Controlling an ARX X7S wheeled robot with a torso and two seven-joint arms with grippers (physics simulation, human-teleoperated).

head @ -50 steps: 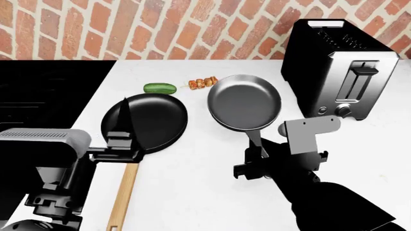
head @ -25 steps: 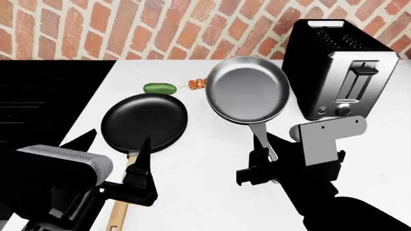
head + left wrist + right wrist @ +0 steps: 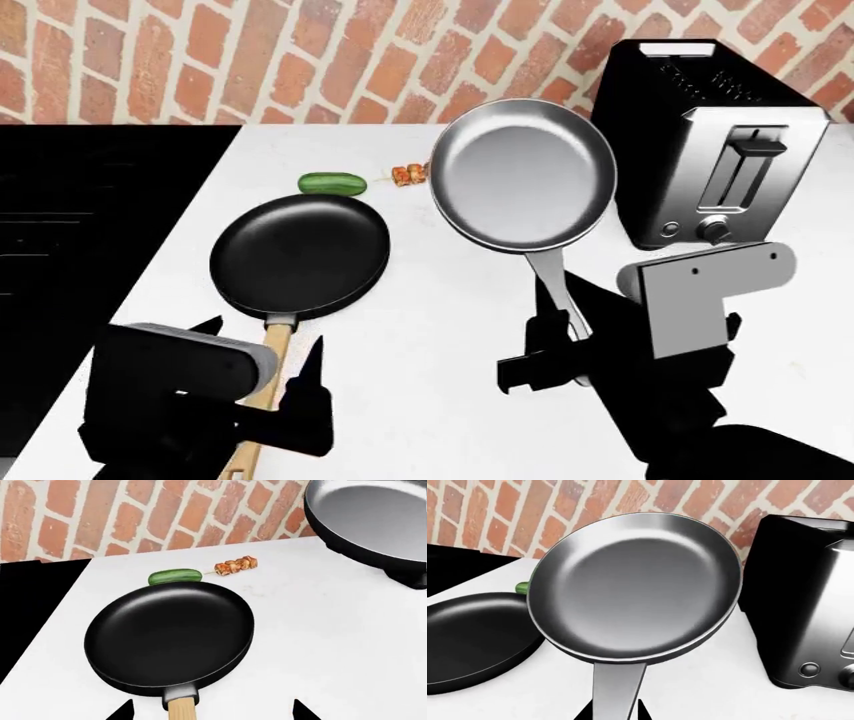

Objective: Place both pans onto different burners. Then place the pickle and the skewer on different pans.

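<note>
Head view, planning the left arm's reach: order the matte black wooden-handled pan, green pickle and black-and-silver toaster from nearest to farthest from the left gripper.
1. Matte black wooden-handled pan, just ahead of the left gripper.
2. Green pickle, beyond the pan.
3. Black-and-silver toaster, far right.

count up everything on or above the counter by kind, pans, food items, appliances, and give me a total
Pans: 2, the black pan lying on the counter and the silver pan lifted by its handle in the right tool.
Food items: 2, the pickle and the skewer.
Appliances: 1, the toaster.
Total: 5
</note>
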